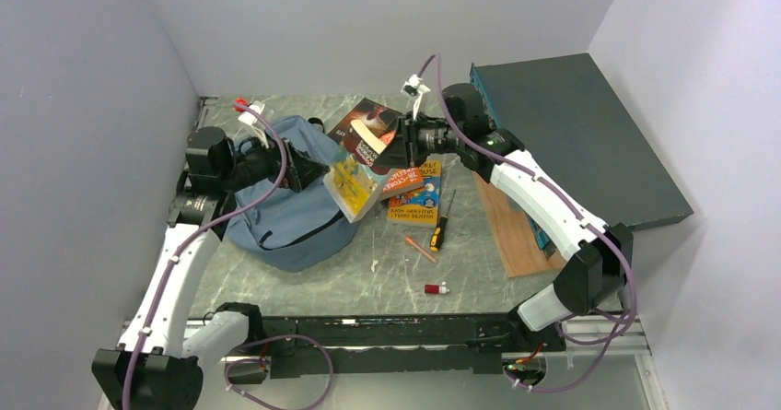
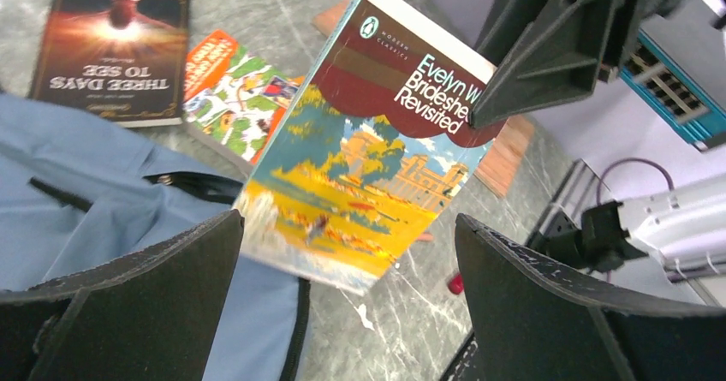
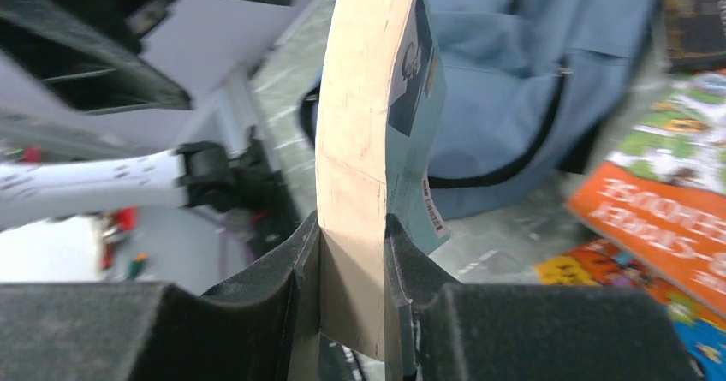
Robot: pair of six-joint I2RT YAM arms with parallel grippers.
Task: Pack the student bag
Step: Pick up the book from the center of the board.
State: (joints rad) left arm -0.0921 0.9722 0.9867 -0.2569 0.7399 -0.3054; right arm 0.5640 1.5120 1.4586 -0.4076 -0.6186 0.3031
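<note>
The dusty-blue student bag (image 1: 295, 203) lies on the table at the left, its black zipper (image 2: 193, 184) showing. My right gripper (image 1: 391, 147) is shut on a paperback with a yellow and maroon cover (image 1: 355, 178) and holds it tilted in the air just right of the bag. In the right wrist view the book's page edge (image 3: 360, 141) is clamped between the fingers, with the bag (image 3: 514, 64) behind. My left gripper (image 1: 308, 169) is open over the bag, facing the book (image 2: 368, 150) without touching it.
A dark book (image 1: 368, 124) and two colourful books (image 1: 414, 193) lie on the table behind and beside the held one. A screwdriver (image 1: 440, 228), a pencil (image 1: 419, 247) and a small red item (image 1: 436, 288) lie in front. A wooden board (image 1: 516, 230) and a dark teal box (image 1: 571, 134) stand right.
</note>
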